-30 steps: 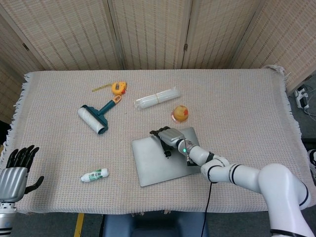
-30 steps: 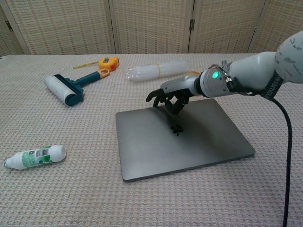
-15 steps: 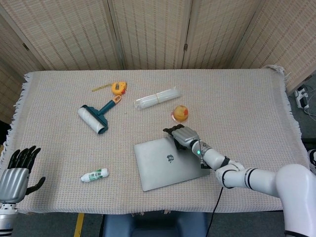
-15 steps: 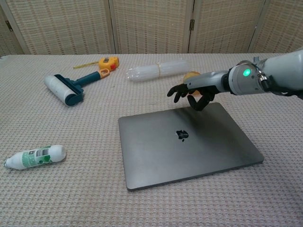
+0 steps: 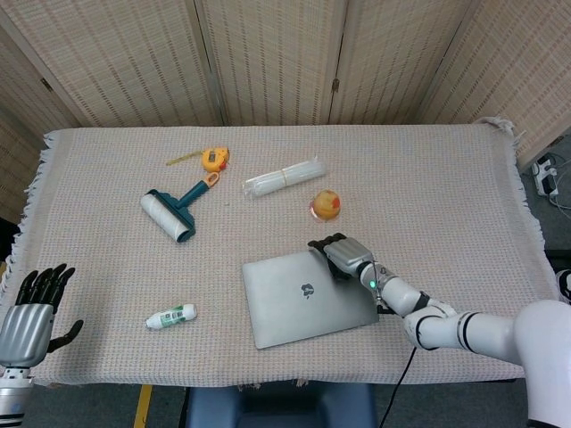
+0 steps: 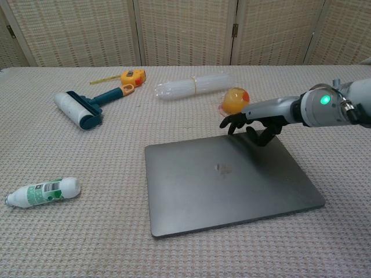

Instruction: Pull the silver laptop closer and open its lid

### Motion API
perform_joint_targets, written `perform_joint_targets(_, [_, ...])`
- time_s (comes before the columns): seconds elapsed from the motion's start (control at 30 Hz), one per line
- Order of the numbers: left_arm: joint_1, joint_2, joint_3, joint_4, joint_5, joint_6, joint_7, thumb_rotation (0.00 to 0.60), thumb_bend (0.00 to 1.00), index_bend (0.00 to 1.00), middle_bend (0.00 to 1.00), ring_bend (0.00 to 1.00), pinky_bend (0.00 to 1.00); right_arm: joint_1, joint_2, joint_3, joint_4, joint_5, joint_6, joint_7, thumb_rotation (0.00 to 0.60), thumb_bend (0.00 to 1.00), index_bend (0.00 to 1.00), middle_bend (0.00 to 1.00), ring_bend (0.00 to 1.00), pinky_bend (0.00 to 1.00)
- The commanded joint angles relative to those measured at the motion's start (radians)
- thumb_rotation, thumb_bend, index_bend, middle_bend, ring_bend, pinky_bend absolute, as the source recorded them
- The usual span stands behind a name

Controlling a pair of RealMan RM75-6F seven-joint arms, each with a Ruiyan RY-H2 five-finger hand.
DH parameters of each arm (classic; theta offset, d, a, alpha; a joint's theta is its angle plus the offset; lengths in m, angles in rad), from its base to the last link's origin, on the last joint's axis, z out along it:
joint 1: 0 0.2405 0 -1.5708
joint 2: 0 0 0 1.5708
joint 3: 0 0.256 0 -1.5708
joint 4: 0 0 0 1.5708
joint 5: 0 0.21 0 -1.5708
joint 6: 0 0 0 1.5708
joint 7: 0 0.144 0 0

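Observation:
The silver laptop [image 5: 303,299] [image 6: 226,182] lies flat with its lid closed, near the table's front edge, a little right of centre. My right hand [image 5: 343,256] [image 6: 252,123] is at the laptop's far right corner, fingers spread and curled down over the back edge, holding nothing. I cannot tell whether the fingertips touch the lid. My left hand [image 5: 31,308] hangs off the table's front left corner with its fingers apart and empty; the chest view does not show it.
A yellow-orange ball [image 5: 326,204] [image 6: 235,101] sits just behind the right hand. Further back are a clear plastic bundle [image 5: 285,176], a yellow tape measure [image 5: 214,159] and a teal lint roller [image 5: 169,214]. A small white bottle [image 5: 171,316] lies left of the laptop.
The right hand slid from the middle of the lid to the laptop's far right corner. The laptop shifted slightly right and toward me, and its logo is now uncovered.

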State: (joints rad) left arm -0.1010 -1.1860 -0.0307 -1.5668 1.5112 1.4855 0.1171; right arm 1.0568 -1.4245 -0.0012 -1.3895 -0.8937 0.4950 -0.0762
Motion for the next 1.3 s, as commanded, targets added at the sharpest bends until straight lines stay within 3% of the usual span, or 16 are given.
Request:
perform_joint_targets(0.03, [0.001, 0.000, 0.001, 0.000, 0.002, 0.002, 0.000, 0.600, 0.32, 0.12, 0.10, 0.10, 0.00, -0.019, 0.021, -0.004, -0.038, -0.027, 0.015, 0.001, 0.600, 0.96, 0.00, 0.15, 0.08, 0.00])
perform_joint_targets(0.23, [0.004, 0.000, 0.004, 0.001, 0.009, 0.008, -0.004, 0.600, 0.32, 0.12, 0.10, 0.10, 0.00, -0.054, 0.058, -0.009, -0.111, -0.075, 0.058, -0.003, 0.600, 0.96, 0.00, 0.14, 0.08, 0.00])
perform_joint_targets(0.4, [0.006, 0.002, 0.005, 0.000, 0.018, 0.017, -0.009, 0.600, 0.32, 0.12, 0.10, 0.10, 0.00, -0.123, 0.075, 0.000, -0.163, -0.192, 0.194, 0.001, 0.600, 0.94, 0.00, 0.08, 0.08, 0.00])
perform_joint_targets(0.57, [0.006, 0.005, 0.006, -0.008, 0.028, 0.022, -0.008, 0.600, 0.32, 0.12, 0.10, 0.10, 0.00, -0.213, 0.074, -0.037, -0.224, -0.396, 0.359, 0.007, 0.600, 0.56, 0.00, 0.01, 0.07, 0.00])
perform_joint_targets(0.7, [0.005, 0.008, 0.007, -0.015, 0.036, 0.026, -0.008, 0.600, 0.32, 0.12, 0.10, 0.10, 0.00, -0.275, 0.055, -0.083, -0.227, -0.529, 0.460, 0.004, 0.600, 0.33, 0.00, 0.00, 0.03, 0.00])
perform_joint_targets(0.77, [0.004, 0.009, 0.007, -0.018, 0.039, 0.027, -0.007, 0.600, 0.32, 0.12, 0.10, 0.10, 0.00, -0.297, 0.045, -0.101, -0.222, -0.575, 0.491, -0.003, 0.600, 0.28, 0.00, 0.00, 0.01, 0.00])
perform_joint_targets(1.0, [-0.001, 0.012, 0.013, -0.031, 0.052, 0.020, 0.000, 0.600, 0.32, 0.12, 0.10, 0.10, 0.00, -0.346, -0.003, -0.159, -0.185, -0.717, 0.546, -0.013, 0.600, 0.26, 0.00, 0.00, 0.00, 0.00])
perform_joint_targets(1.3, [0.003, 0.012, 0.016, -0.031, 0.052, 0.022, -0.009, 0.600, 0.32, 0.12, 0.10, 0.10, 0.00, -0.353, -0.068, -0.159, -0.121, -0.763, 0.514, -0.011, 0.600, 0.26, 0.00, 0.00, 0.00, 0.00])
